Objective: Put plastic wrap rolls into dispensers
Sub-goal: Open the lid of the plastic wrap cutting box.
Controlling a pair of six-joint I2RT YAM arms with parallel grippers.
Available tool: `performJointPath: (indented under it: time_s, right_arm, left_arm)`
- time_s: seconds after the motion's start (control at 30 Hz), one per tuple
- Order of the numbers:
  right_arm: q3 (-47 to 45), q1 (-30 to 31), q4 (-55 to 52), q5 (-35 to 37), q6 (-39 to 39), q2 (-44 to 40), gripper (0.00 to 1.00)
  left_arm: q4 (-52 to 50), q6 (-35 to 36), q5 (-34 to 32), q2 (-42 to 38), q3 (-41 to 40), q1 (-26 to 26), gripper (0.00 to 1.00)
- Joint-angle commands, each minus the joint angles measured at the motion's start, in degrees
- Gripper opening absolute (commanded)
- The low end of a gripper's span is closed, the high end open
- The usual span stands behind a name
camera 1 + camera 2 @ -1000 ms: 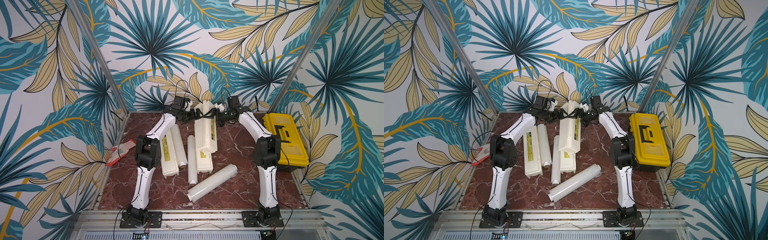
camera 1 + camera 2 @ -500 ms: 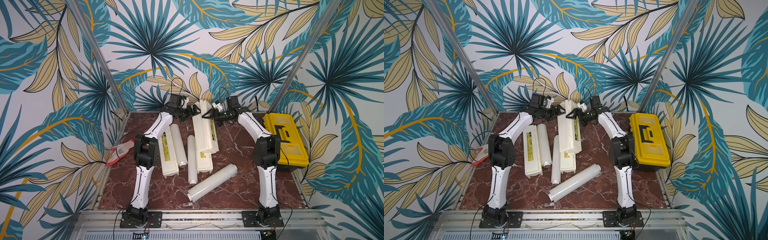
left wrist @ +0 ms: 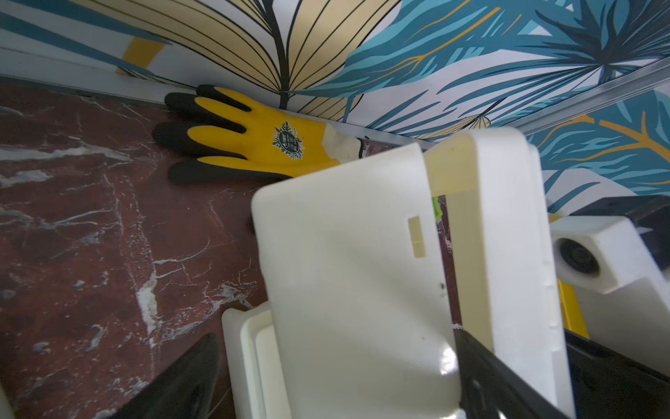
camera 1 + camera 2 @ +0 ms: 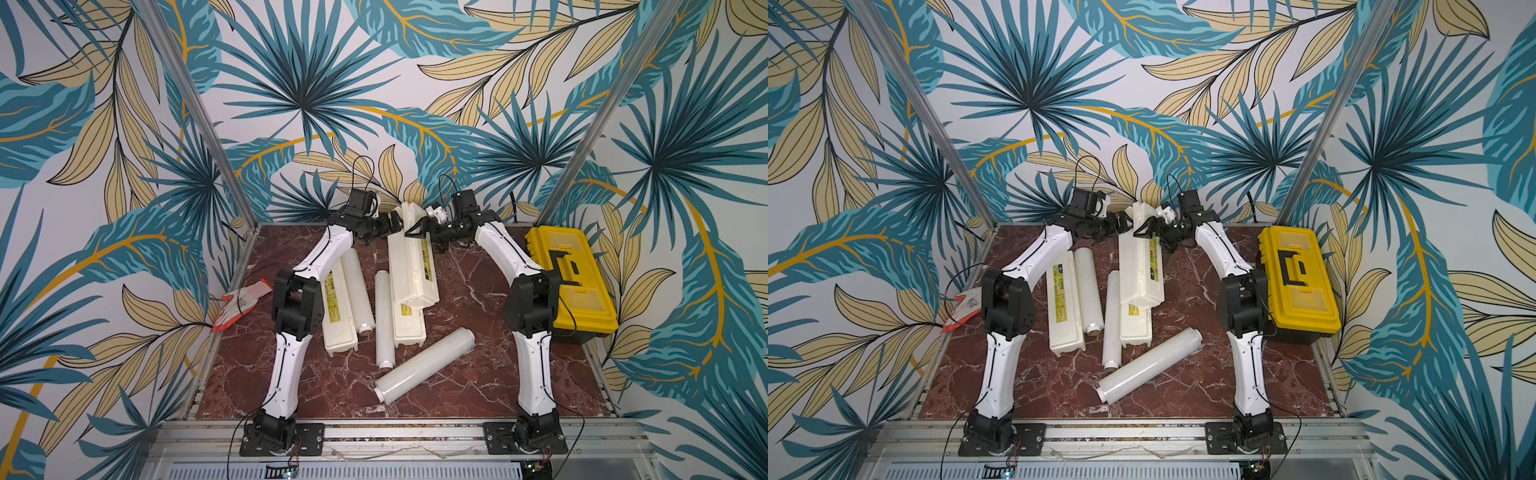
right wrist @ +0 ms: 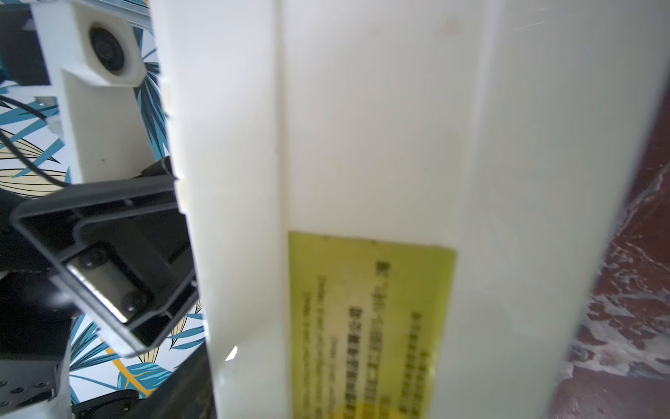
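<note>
Moved: right gripper [image 4: 417,232] has edged leftward over the far end of the upper dispenser [image 4: 409,266] during the last second; left gripper [image 4: 392,226] has hardly shifted.
Right gripper: clamped wide on that far end, at 12 o'clock.
Left gripper: fingers [image 3: 181,384] spread wide about the same end, one clear of it.
Upper dispenser: tilted, far end raised, near end resting on the lower dispenser [image 4: 409,330] at the table's [image 4: 469,374] centre.
Third dispenser [image 4: 338,316]: flat, toward 9 o'clock.
Left roll [image 4: 356,291]: just beside the third dispenser.
Middle roll [image 4: 383,320]: between the dispensers.
Slanted roll [image 4: 424,365]: toward 6 o'clock.
Toolbox [image 4: 573,282]: 3 o'clock.
Red-and-white glove [image 4: 243,301]: 9 o'clock edge.
Yellow-black glove [image 3: 253,145]: against the wall's base.
</note>
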Motion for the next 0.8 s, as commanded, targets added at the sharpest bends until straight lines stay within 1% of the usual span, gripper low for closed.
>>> performJointPath:
  time_s: [0.0,0.3,0.4,0.5,0.6,0.7,0.77]
  right_arm:
    - [4.89,1.33,2.33,-4.78,-1.49,-0.29,0.51]
    - [8.54,1.07,-1.17,-4.76,1.45,0.78,0.51]
    - [8.88,0.67,-3.2,-3.92,0.81,1.0,0.51]
    - [8.87,0.21,-5.92,-2.76,-0.52,1.2,0.51]
    - [8.83,-0.07,-7.98,-1.81,-2.34,1.42,0.51]
    - [8.7,0.0,-7.64,-2.76,-3.35,1.68,0.51]
    - [8.58,0.01,-6.63,-3.18,-3.44,1.79,0.51]
  left_arm:
    - [-6.91,4.1,-4.79,3.05,0.61,-1.3,0.95]
    - [-10.57,6.49,-6.13,3.06,-0.9,-1.63,0.76]
    - [-10.72,6.59,-5.51,2.81,-1.48,-1.58,0.66]
    - [-10.81,6.78,-5.18,2.49,-1.76,-1.36,0.63]
    - [-10.7,6.69,-4.03,2.27,-1.63,-1.23,0.65]
    - [-10.66,6.6,-1.41,2.7,-1.02,-1.36,0.73]
    - [-10.73,6.74,-0.7,3.02,-0.72,-1.51,0.75]
